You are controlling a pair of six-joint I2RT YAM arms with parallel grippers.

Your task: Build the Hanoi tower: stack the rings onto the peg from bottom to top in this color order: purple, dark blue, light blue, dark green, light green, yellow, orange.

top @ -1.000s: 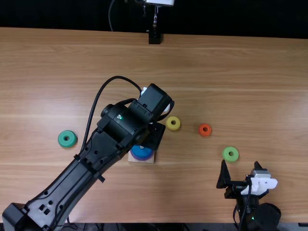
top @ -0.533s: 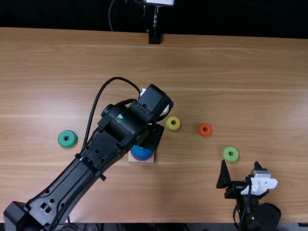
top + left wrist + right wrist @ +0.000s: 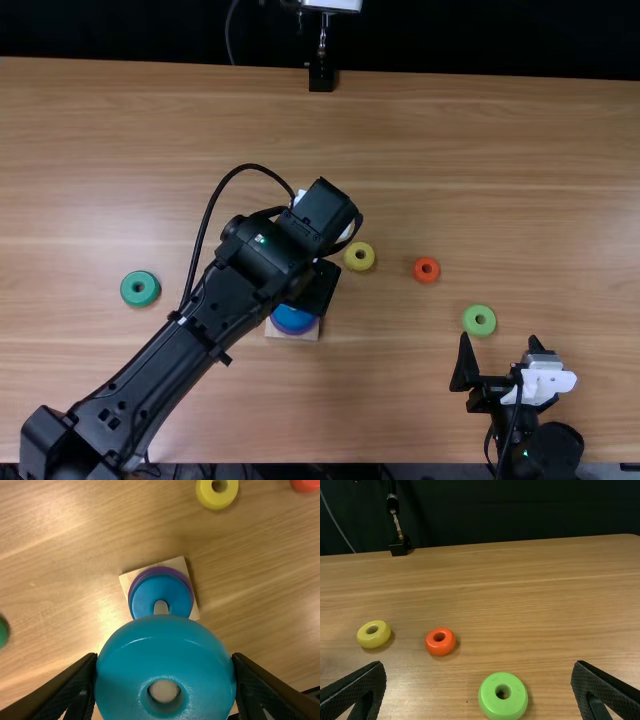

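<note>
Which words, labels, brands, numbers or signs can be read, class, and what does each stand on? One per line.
Readable text: none.
Left arm: any marks on its housing are too small to read.
Yellow ring, orange ring, light green ring, light blue ring: no print seen.

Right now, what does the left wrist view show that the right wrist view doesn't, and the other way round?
Left wrist view: the left claw gripping the light blue ring, the purple ring and dark blue ring on the peg, and part of the dark green ring.
Right wrist view: the open right claw, the light green ring and a black stand.
Both: the yellow ring, orange ring and table.
</note>
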